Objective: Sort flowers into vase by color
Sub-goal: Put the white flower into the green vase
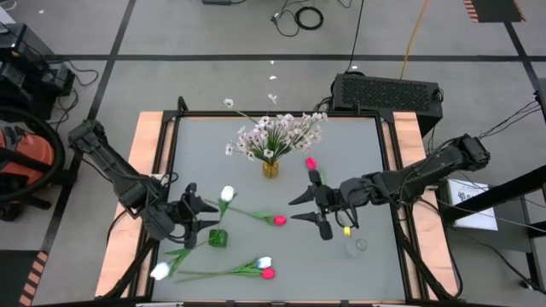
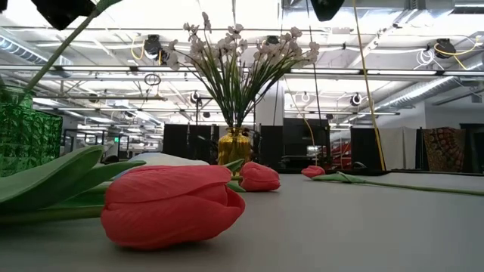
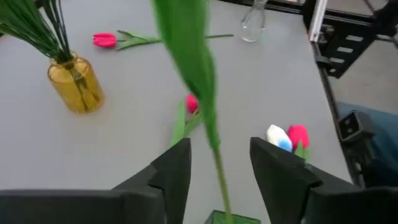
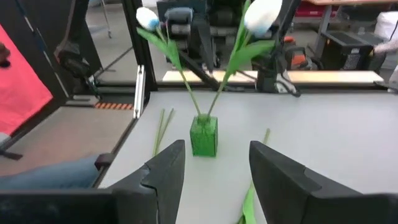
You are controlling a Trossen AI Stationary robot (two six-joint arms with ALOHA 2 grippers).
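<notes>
A: Where is there room?
B: Bare grey table (image 1: 358, 145) lies along the right edge; the clear glass vase (image 1: 357, 247) stands near the front.
A: The grippers?
B: The left gripper (image 1: 205, 213) stands parted around a white tulip's (image 1: 227, 194) thin green stem in the small green glass vase (image 1: 218, 238). The right gripper (image 1: 311, 207) gapes, empty, mid-table. Pink-red tulips (image 1: 280, 220) lie flat.

yellow vase (image 1: 270, 168) at back middle, front-right corner open
</notes>
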